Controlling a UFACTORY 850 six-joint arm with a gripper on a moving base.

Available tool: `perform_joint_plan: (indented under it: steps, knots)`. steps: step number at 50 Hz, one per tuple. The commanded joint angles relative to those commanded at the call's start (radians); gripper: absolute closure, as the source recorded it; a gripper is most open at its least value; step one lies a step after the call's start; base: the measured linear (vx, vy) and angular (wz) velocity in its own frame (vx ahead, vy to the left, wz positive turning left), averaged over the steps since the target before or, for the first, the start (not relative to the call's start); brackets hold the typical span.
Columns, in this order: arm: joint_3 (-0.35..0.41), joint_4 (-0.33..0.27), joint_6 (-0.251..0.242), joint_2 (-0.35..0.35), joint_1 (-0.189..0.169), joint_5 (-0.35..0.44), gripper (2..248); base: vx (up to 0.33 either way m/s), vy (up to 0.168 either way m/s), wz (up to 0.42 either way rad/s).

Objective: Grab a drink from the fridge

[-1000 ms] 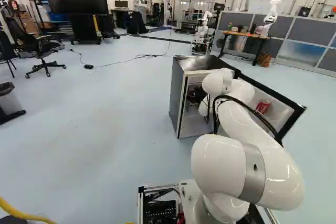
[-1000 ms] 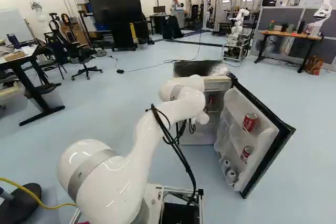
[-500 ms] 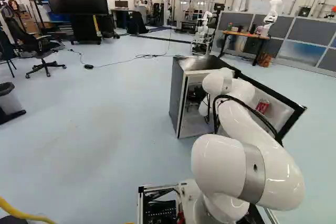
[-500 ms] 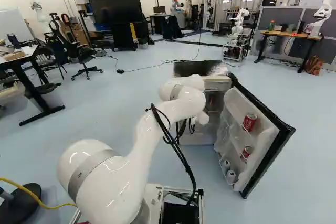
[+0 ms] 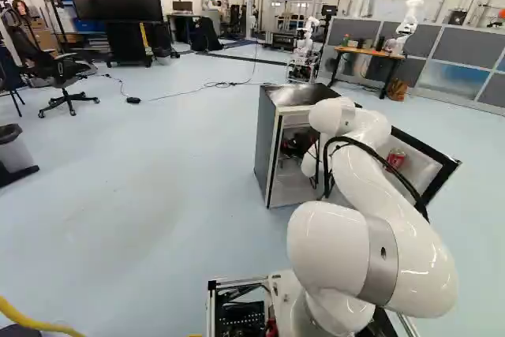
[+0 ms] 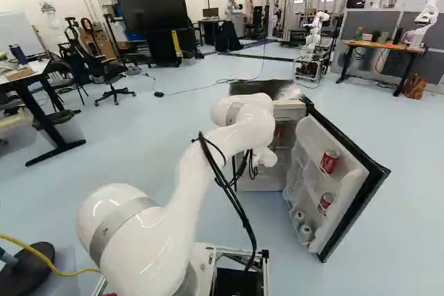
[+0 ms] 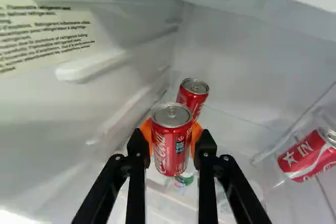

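Note:
Inside the open fridge [image 5: 266, 144], my black gripper [image 5: 297, 145] shows small and dark in the left base view, partly behind the arm. In the wrist view the gripper [image 7: 170, 142] is shut on a red can [image 7: 171, 148], an orange pad against each side. The can stands upright between the fingers; whether its base touches the shelf I cannot tell. Just behind it is a second red can [image 7: 192, 94], partly covered. Another red can [image 7: 310, 156] lies tilted in the wrist view, off to one side. The door holds a red can [image 6: 330, 161] and a lower one [image 6: 326, 202].
The fridge door [image 6: 354, 199] stands wide open to the right of the arm, with pale cans [image 6: 306, 233] low in its rack. Fridge walls [image 7: 58, 108] and an overhead edge [image 7: 262, 3] surround the gripper. Another robot [image 5: 407, 25] stands by a far desk [image 5: 368, 53].
The arm's upper wrist section has shifted a little to the right in both base views. The base, fridge and door cans have not moved.

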Motion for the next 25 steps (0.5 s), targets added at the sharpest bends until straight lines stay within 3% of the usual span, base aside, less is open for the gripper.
perform_joint_plan:
  steps: [25]
  knots:
    - [0.203,0.0,0.0,0.114,-0.03,0.0,158,0.0,0.0,0.0]
